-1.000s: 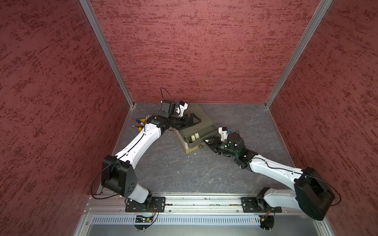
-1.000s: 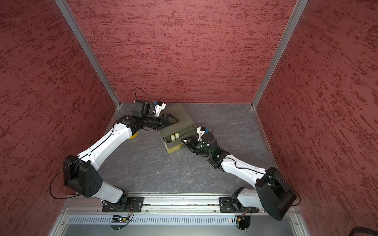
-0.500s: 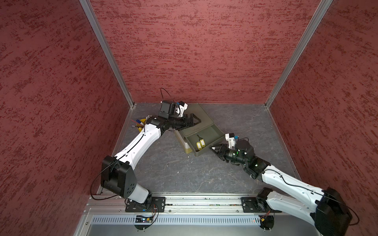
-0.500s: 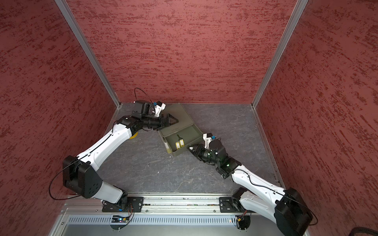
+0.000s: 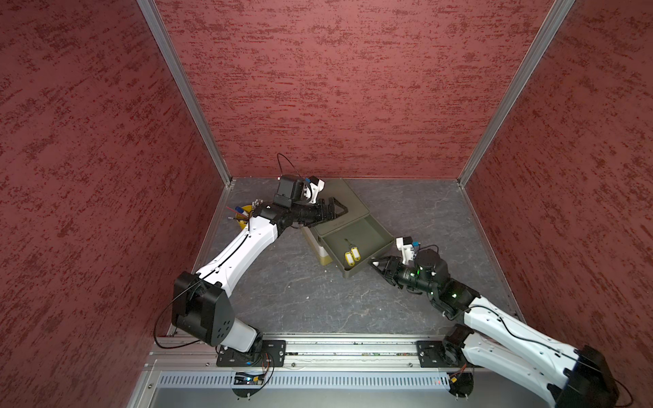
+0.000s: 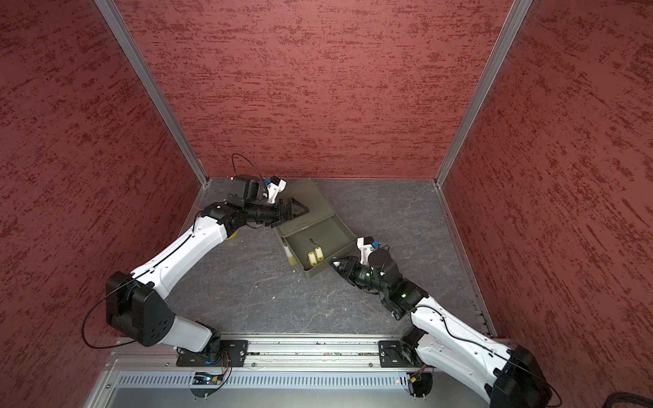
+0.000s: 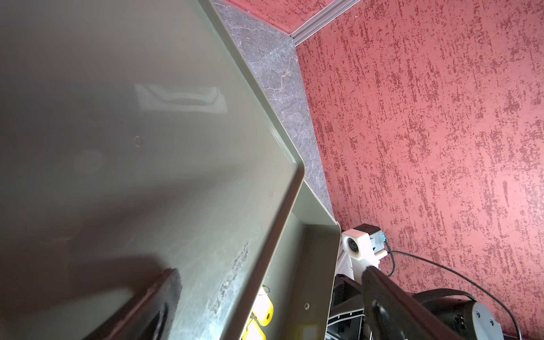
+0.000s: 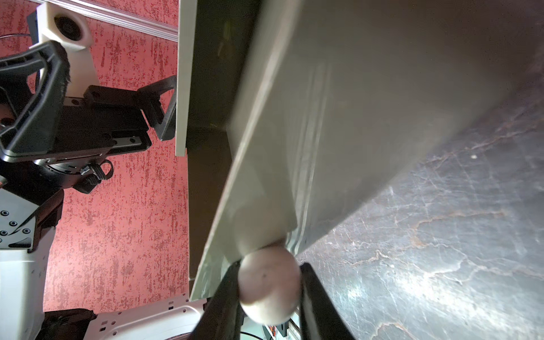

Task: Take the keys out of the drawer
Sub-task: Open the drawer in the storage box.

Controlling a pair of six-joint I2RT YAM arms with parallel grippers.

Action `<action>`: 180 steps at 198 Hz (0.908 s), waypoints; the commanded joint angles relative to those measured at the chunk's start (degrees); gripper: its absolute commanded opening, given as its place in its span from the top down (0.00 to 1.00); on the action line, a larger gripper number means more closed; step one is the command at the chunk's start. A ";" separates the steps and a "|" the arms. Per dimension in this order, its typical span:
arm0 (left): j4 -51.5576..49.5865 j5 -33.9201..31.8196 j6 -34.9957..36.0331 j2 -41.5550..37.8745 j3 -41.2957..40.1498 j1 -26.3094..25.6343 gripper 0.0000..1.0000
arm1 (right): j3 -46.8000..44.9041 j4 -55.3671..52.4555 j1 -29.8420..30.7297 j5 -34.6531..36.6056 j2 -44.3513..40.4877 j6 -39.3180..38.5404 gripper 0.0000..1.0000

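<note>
An olive drawer [image 5: 383, 236] stands pulled out of its olive cabinet [image 5: 341, 197] toward the front right. On the drawer floor lie two keys [image 5: 352, 255] with yellow tags, side by side near the front wall; they show in both top views [image 6: 315, 255] and in the left wrist view [image 7: 265, 309]. A thin dark piece [image 5: 348, 242] lies just behind them. My right gripper [image 5: 376, 263] is shut on the drawer's white round knob [image 8: 268, 282]. My left gripper [image 5: 335, 208] is open, with its fingers at the cabinet top.
A yellow cup with pens [image 5: 243, 215] stands at the back left, behind my left arm. Red walls close in the grey floor [image 5: 300, 289] on three sides. The arm bases sit on the metal rail [image 5: 353, 348] at the front.
My right gripper has drawn the drawer out toward the front right by its knob, bringing the yellow-tagged keys into view. The left arm has stayed at the cabinet top.
</note>
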 commanded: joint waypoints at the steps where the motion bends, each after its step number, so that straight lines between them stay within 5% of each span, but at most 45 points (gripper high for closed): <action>1: -5.75 -1.78 -0.94 1.04 -2.72 -0.53 0.00 | -0.96 -4.47 1.31 3.39 -0.59 0.01 0.82; 75: -5.28 -1.69 -0.99 1.32 -2.99 -0.72 0.00 | -2.10 -8.47 2.79 5.84 -4.53 0.50 0.81; 99: -4.91 -1.60 -1.21 1.75 -2.76 -0.76 0.00 | -2.46 -8.38 2.79 5.81 -4.41 0.67 0.62; 180: -4.00 -1.16 -1.39 2.95 -2.25 -0.90 0.00 | 1.41 -21.61 2.78 6.78 -9.24 -2.11 0.45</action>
